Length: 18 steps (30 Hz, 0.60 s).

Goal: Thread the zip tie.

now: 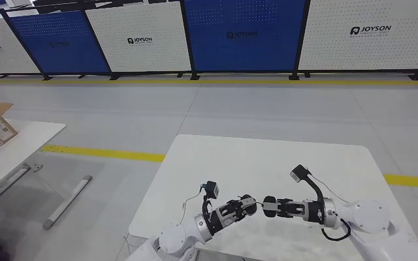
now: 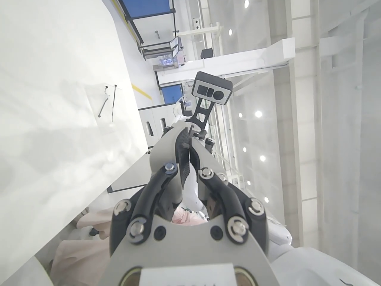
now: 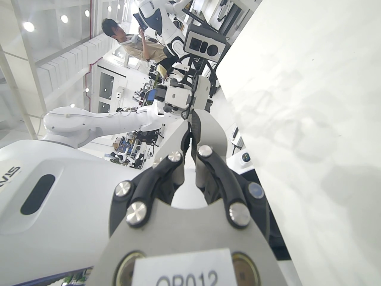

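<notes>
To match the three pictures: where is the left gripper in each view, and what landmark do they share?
Top view: left gripper over the table's near edge, tip to tip with the right gripper.
Left wrist view: left gripper close up, pointing at the right arm's camera.
Right wrist view: left gripper farther off, just beyond the right gripper's tips.
Shared landmark: the white table.

left gripper (image 1: 251, 205), right gripper (image 1: 272, 207) tip to tip above worktop's (image 1: 261, 160) front edge | zip ties (image 2: 107, 102) flat on worktop
</notes>
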Available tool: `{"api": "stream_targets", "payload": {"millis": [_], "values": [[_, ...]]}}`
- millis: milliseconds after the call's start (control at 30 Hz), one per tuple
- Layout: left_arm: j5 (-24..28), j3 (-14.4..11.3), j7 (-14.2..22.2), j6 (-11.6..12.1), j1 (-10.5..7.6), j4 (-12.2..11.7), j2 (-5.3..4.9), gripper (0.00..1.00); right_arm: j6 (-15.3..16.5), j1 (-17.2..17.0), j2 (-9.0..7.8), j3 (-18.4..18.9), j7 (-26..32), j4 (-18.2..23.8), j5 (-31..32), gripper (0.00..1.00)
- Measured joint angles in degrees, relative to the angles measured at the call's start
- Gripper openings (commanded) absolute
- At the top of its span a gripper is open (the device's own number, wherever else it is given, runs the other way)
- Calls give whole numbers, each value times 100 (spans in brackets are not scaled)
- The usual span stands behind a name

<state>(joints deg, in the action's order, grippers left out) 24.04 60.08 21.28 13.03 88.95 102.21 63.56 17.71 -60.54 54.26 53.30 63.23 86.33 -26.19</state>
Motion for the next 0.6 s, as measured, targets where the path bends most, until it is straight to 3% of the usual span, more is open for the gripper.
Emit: {"api": "stream_targets", "payload": {"millis": [233, 400, 467, 600], "values": [[-543, 25, -816, -390, 92, 149, 13, 0, 181, -402, -120, 547, 50, -12, -233, 100], [-807, -106, -1379, -698, 2, 54, 70, 0, 178, -924, -228, 1243, -6, 197, -378, 100], [-778, -170, -1516, -824, -52, 8, 95, 0, 177, -1030, -239, 1382, -34, 242, -382, 100], [-765, -171, -1515, -828, -53, 9, 96, 0, 177, -1010, -236, 1363, -32, 237, -383, 100]]}}
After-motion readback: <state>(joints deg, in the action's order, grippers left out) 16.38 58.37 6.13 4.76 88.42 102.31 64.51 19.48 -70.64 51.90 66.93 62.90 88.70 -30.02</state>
